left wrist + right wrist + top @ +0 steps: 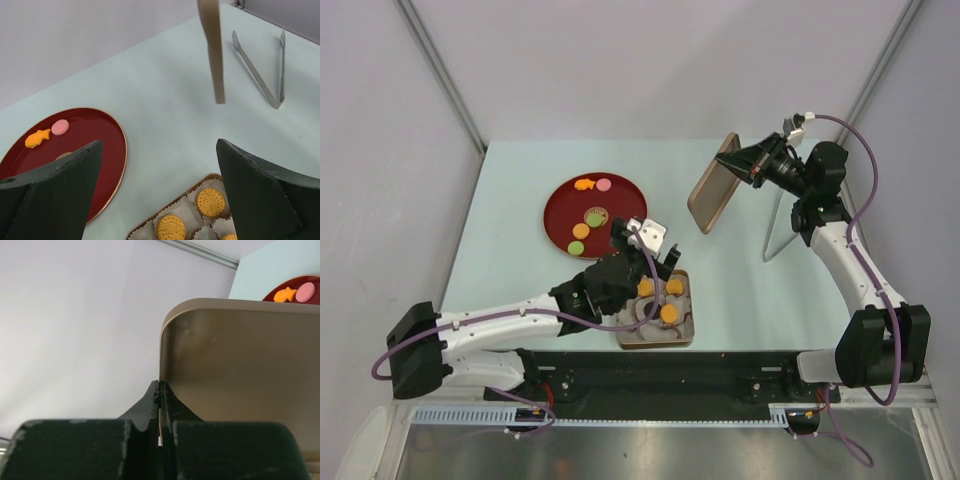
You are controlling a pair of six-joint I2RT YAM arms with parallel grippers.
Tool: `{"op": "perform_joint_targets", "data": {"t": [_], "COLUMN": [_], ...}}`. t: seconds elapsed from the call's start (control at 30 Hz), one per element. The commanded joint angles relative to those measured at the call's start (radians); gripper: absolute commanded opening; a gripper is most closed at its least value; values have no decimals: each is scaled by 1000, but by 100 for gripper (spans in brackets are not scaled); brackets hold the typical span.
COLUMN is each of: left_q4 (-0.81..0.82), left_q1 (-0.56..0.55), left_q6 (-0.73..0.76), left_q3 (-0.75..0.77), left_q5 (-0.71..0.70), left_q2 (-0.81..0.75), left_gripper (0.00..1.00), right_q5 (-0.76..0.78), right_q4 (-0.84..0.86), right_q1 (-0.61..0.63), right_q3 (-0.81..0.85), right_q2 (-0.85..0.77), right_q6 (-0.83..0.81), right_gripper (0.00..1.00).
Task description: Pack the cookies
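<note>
My left pincer [159, 142] is spread, empty, w/ 3 cookies [210, 201] in the box [150, 222] below it. Several more sit on the plate [107, 150] to its left. My right pincer [160, 385] pinches the lid [240, 365], not on yet.

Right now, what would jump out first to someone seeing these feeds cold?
The tan lid is held tilted in the air by the shut right end effector, above the table's far right. Next comes the red plate of loose cookies at centre left. Nearer the arms sits the box with three orange cookies in paper cups, and the open left end effector hovers over it.
</note>
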Motion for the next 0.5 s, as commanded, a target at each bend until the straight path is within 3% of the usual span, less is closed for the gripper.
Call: {"op": "perform_joint_targets", "data": {"t": [0.0, 0.47], "left_q4": [179, 322], "left_q1": [-3, -4], "left_q6": [18, -91], "left_q3": [-10, -15], "left_q5": [-63, 110], "left_q2": [2, 36], "left_gripper": [100, 100], "right_q5": [-17, -12], "right_q4": [96, 97], "right_q1": [5, 37], "right_q3": [11, 11], "right_q2": [-8, -8], "right_q6": [52, 67], "right_gripper": [0, 0]}}
